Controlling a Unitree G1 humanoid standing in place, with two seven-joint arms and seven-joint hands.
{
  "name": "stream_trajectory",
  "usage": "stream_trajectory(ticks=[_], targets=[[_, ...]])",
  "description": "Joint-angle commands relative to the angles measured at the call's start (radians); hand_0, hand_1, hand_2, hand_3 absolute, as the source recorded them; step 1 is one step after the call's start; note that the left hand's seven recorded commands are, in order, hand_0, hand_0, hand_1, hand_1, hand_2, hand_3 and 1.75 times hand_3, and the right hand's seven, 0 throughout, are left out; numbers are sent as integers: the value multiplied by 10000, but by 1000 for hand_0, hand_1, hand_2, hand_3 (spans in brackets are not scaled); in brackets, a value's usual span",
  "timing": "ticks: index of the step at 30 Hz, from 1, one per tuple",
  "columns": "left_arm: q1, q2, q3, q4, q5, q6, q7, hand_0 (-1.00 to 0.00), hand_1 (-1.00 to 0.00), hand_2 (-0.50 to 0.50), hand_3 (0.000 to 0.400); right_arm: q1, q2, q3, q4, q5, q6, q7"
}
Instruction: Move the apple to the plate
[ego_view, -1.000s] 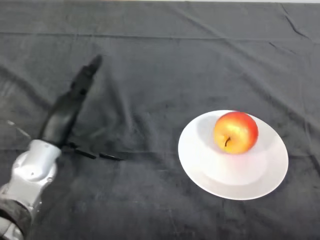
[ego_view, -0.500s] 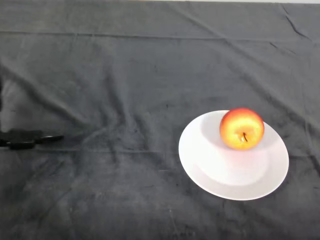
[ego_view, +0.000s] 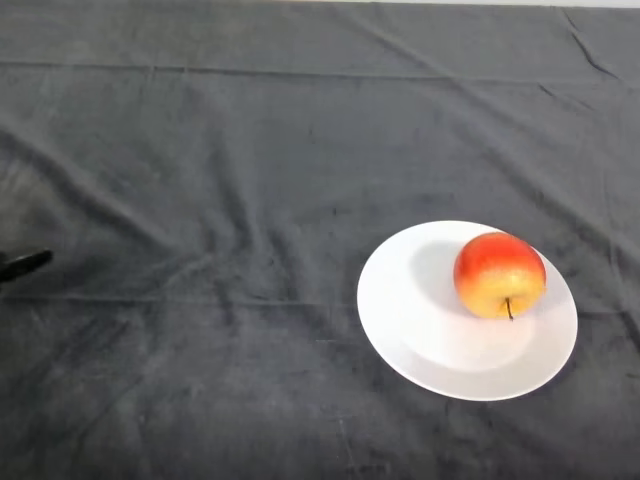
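The only obstacles on the dark cloth (ego_view: 250, 180) are the white plate (ego_view: 420, 340) and the red-yellow apple (ego_view: 499, 275) standing on it, toward the plate's far right portion. The near and left parts of the plate surface lie bare. Left of the plate the cloth runs unobstructed to the frame edge, with only shallow wrinkles. Beyond the plate, the cloth is likewise open. A black tip (ego_view: 22, 263) of the hand shows at the far left edge, well apart from the plate.

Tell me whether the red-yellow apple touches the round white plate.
Touching. The head view shows the red-yellow apple resting on the round white plate, toward its right rim.
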Motion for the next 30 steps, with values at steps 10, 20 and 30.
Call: stream_trajectory(ticks=[10,20,30], targets=[[500,946,1209,389,-385,556,228,0,0,0,0,766,490,259,350,-216,97,98],[671,928,2103,417,-685,858,454,0,0,0,0,764,490,260,354,-217,96,98],[601,884,3067,412,-1165,1344,627,0,0,0,0,759,490,261,363,-218,92,97]])
